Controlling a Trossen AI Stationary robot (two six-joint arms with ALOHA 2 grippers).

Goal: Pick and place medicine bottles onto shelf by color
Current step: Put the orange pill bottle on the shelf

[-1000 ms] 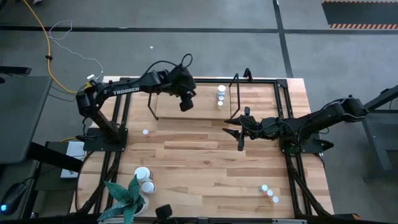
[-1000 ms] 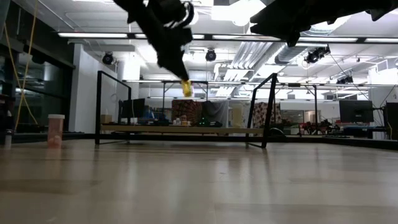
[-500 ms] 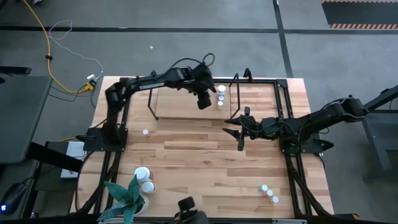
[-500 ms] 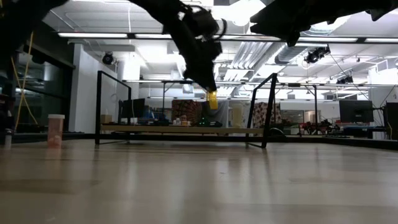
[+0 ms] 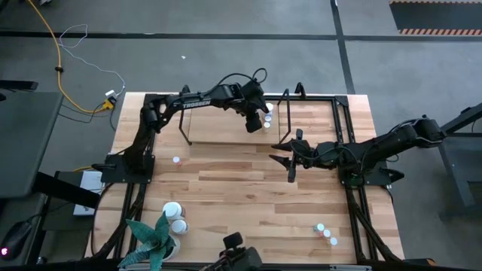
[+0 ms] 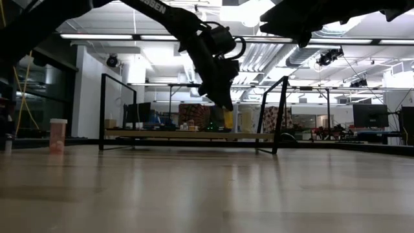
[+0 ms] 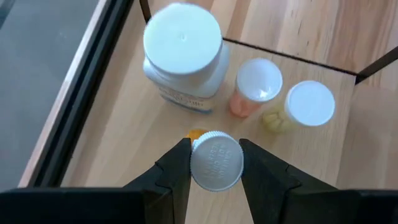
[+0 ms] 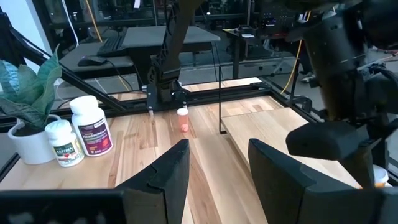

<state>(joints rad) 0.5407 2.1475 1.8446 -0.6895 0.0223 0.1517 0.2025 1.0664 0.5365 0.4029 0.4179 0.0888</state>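
Observation:
My left gripper (image 7: 216,149) hangs over the right end of the shelf (image 5: 226,128), shut on a small yellow medicine bottle with a white cap (image 6: 228,119). Just beyond it, three bottles stand on the shelf board: a large white one (image 7: 182,53), a small orange one (image 7: 256,87) and a small yellow one (image 7: 308,106), both white-capped. My right gripper (image 5: 291,164) waits open in the air right of the shelf, nothing between its fingers. My left gripper pinches the bottle's white cap (image 7: 214,180) by its sides between the two fingers. The fingers slant down from above. The bottle hangs below them, roughly upright, just clear of the shelf board (image 6: 187,134).
A small bottle (image 5: 176,159) stands on the table left of centre. Two large white bottles (image 5: 174,216) sit beside a green plant (image 5: 153,235) at the near left. Three tiny bottles (image 5: 326,233) are at the near right. The shelf's black hoops (image 6: 277,113) stand at each end.
My left gripper has carried the yellow bottle toward the table's right edge along the shelf and downward, ending close beside the three bottles standing on the shelf's right end. It has stayed shut on the bottle.

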